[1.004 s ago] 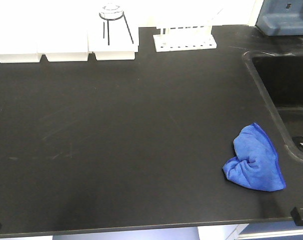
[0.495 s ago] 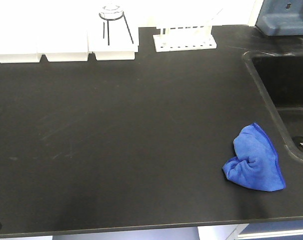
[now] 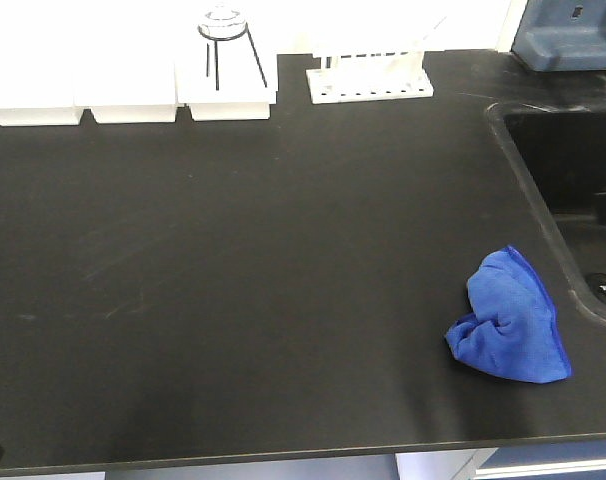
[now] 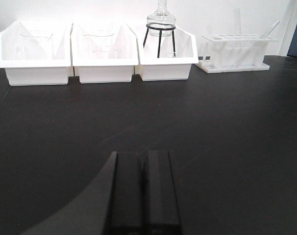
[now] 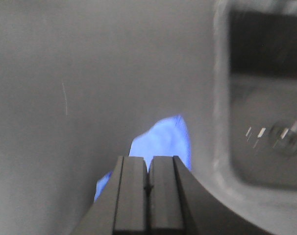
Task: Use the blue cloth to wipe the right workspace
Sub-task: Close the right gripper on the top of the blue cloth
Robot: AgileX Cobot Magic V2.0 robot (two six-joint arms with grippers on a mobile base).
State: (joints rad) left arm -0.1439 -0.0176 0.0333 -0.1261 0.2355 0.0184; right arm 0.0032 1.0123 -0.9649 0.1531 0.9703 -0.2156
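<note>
Right side: the right gripper (image 5: 147, 188) has left the front view's lower-right corner since a second ago. Its jaws are together and empty, aimed at the cloth (image 3: 511, 320). The cloth is unmoved at the front-right of the counter (image 3: 233, 250), beside the sink (image 3: 573, 170). The left gripper (image 4: 143, 191) is closed and idle. Grasp pending.

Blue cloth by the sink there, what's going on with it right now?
Nothing is handling it yet. The small bright blue microfibre cloth lies crumpled on the matte black countertop, beside the black sink basin. The right gripper is shut and empty, aimed down at the cloth. The left gripper is shut too, facing the white plastic bins at the back. Wiping has not begun.
</note>
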